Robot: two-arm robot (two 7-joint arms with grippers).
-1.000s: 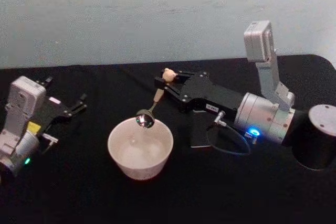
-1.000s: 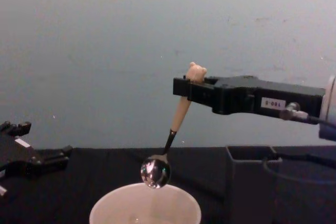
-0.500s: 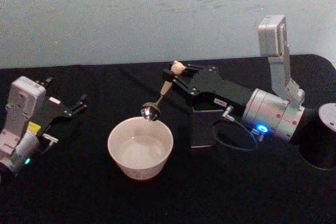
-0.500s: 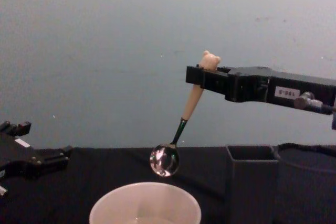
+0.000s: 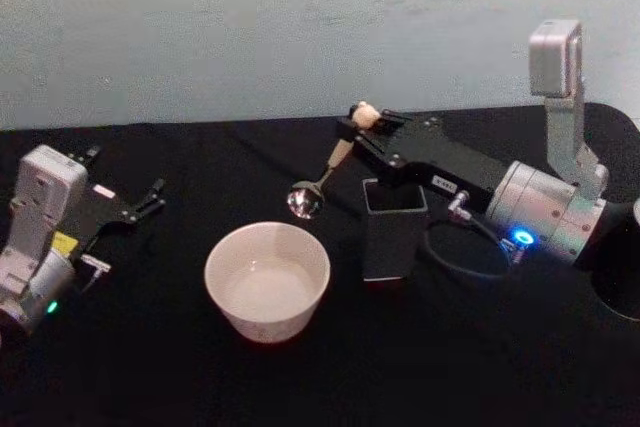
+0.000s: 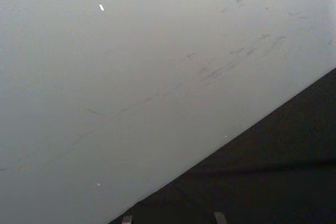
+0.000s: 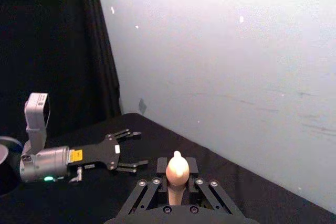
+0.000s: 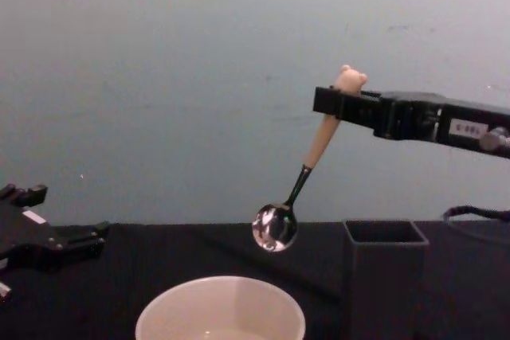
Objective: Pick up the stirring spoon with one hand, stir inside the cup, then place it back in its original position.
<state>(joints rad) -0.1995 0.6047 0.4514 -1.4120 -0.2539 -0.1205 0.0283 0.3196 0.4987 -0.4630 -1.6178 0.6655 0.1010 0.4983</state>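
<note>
Right hand (image 5: 360,127) pinches the spoon (image 8: 321,142) by its bear top, bowl hanging clear of the cup (image 5: 262,325), the holder (image 5: 390,247) waiting at the cup's 3 o'clock; left hand (image 7: 137,149), spread, idles at 9 o'clock.

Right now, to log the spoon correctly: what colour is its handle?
Beige, topped by a bear head; the stirring spoon shows best in the chest view.
</note>
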